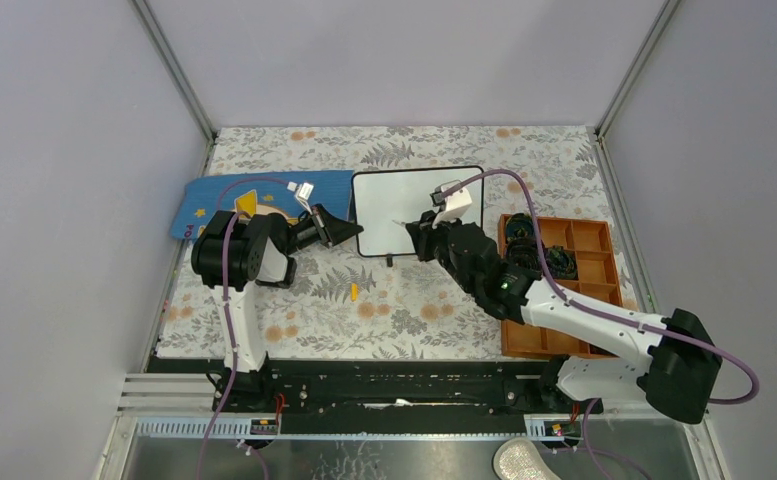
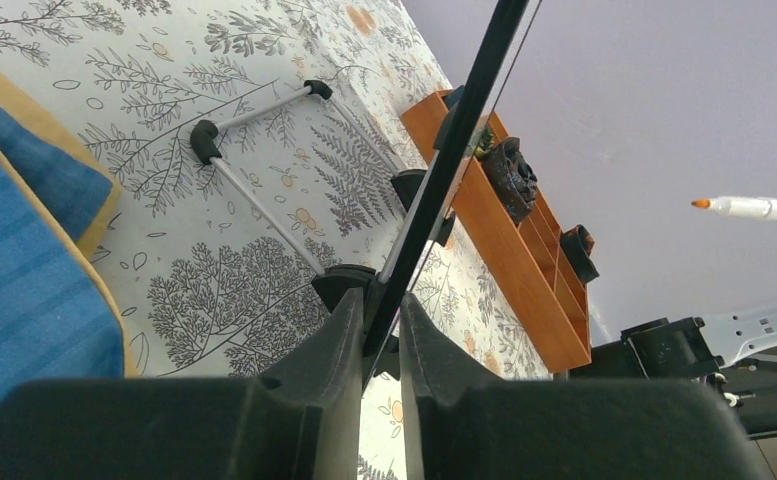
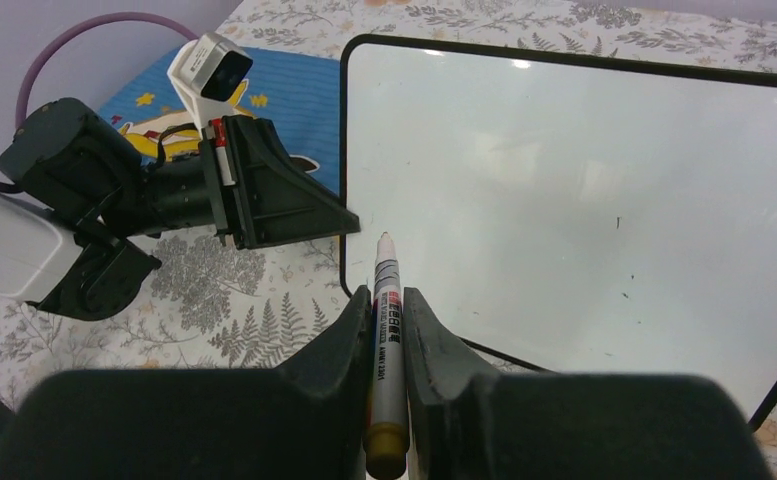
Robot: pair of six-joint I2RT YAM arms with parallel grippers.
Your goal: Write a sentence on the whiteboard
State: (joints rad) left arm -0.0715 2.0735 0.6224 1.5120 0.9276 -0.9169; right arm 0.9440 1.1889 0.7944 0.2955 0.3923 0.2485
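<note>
The whiteboard (image 1: 419, 200) stands mid-table; its glossy white face (image 3: 584, 190) is blank except for a few tiny specks, and no sentence shows on it. My left gripper (image 1: 349, 232) is shut on the board's left black frame edge (image 2: 444, 170), with the jaws (image 2: 381, 310) pressed on either side. My right gripper (image 3: 388, 300) is shut on a white marker (image 3: 386, 330) with a yellow-orange end. Its tip points at the left part of the board's face, just above the surface. The marker's orange tip also shows in the left wrist view (image 2: 764, 208).
An orange compartment tray (image 1: 564, 290) with dark items lies right of the board. A blue mat (image 1: 264, 195) with a yellow plane lies left, under my left arm. A small orange cap (image 1: 353, 291) lies on the floral cloth. The board's wire stand (image 2: 254, 190) rests on the cloth.
</note>
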